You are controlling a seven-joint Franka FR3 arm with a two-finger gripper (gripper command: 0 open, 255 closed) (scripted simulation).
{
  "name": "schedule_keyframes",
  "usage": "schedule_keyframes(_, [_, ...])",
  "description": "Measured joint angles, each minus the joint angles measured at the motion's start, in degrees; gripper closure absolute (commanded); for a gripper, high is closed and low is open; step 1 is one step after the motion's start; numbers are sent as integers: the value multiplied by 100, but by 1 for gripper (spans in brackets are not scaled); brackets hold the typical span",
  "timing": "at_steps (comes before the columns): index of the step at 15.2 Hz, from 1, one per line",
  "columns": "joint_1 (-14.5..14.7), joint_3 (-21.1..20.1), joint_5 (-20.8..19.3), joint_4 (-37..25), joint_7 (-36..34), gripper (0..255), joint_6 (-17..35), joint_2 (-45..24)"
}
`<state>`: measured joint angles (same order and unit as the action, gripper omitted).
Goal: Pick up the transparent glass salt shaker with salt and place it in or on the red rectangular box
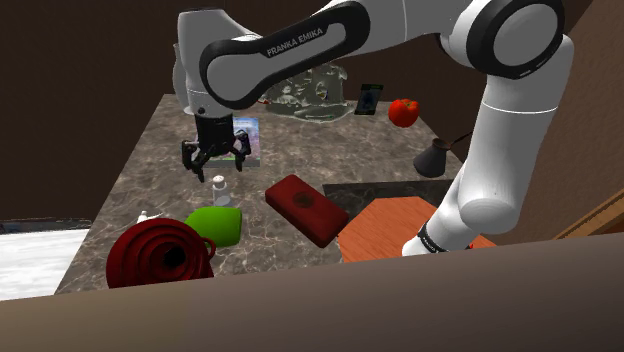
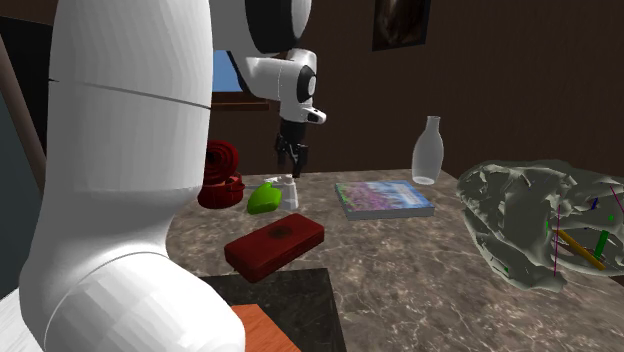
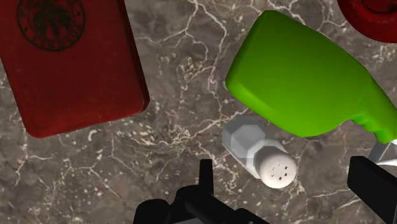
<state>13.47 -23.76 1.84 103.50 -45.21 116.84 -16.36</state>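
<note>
While the gripper hangs over it, the shaker stands upright on the marble counter, and it is not held. From the wrist you see it plainly: a clear, faceted body, a white cap with small holes, the shaker sitting in the gap between the two black fingers. Those fingers are spread wide, well clear of the cap on either side. Nothing is grasped!

Right against the shaker lies a green object; whether the two touch cannot be told. In the shoulder view that green object is just in front of the shaker, towards the counter's near edge. Beyond the green object sits a red coil, at the counter's near corner on the shoulder view's left.

Now the box: dark red, rectangular, flat on the marble, to the shoulder view's right of the shaker and apart from it. The wrist view shows a round dark emblem on the top of the box, with open marble between box and shaker.

From the second exterior view, the gripper points straight down above the shaker, and the box lies nearer the camera. Farther out, a book lies flat, a pale bottle stands behind it, and a grey crumpled mass sits at the right.
</note>
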Motion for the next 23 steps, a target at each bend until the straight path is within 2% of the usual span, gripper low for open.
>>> schedule_keyframes(6, [67, 13, -84, 202, -67, 0, 403, -211])
schedule_keyframes(12, [69, 16, -91, 227, -69, 0, 447, -225])
schedule_keyframes(13, [69, 16, -91, 227, -69, 255, 447, -225])
schedule_keyframes(23, [69, 17, -92, 225, -69, 255, 446, -223])
